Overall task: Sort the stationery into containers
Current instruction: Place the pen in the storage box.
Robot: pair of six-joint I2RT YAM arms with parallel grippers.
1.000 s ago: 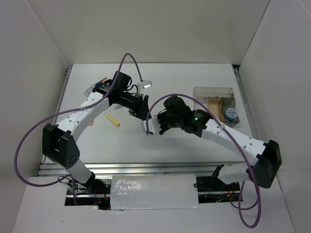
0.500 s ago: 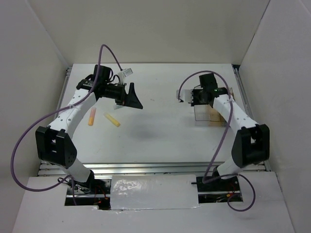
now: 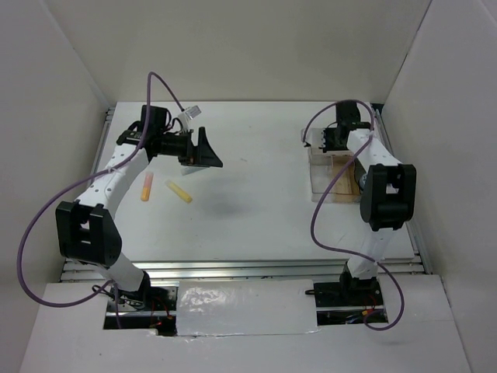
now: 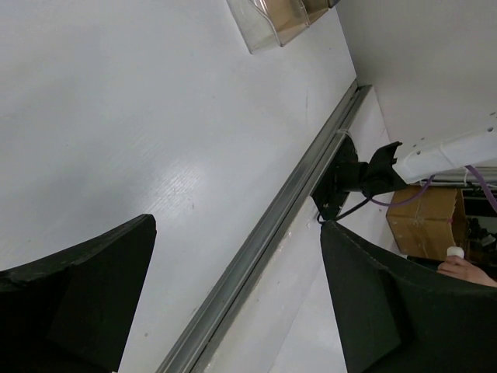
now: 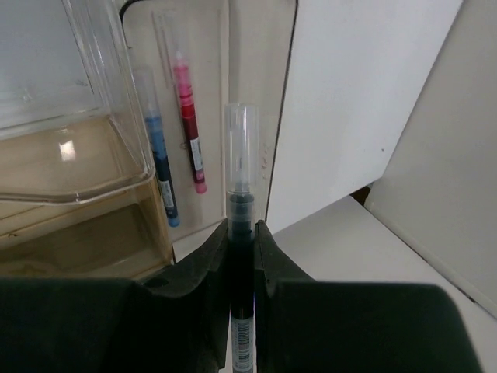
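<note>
My right gripper (image 5: 241,233) is shut on a thin black pen (image 5: 240,167) with a clear cap, which points ahead beside the right edge of the clear compartment box (image 5: 78,183). A blue pen (image 5: 159,167) and a red pen (image 5: 189,128) lie in one long compartment of the box. From above, the right gripper (image 3: 332,148) hangs at the far end of the box (image 3: 326,185). My left gripper (image 3: 203,158) stands open and empty above the table's far left. An orange marker (image 3: 145,187) and a yellow marker (image 3: 179,191) lie below it on the table.
In the left wrist view the open fingers (image 4: 85,295) frame bare table, a metal edge rail (image 4: 264,233) and a corner of the box (image 4: 283,23). White walls enclose the table. Purple cables loop over both arms.
The left gripper opened and drew back to the far left. The right arm carried the black pen from the table's middle over to the box at the far right.
</note>
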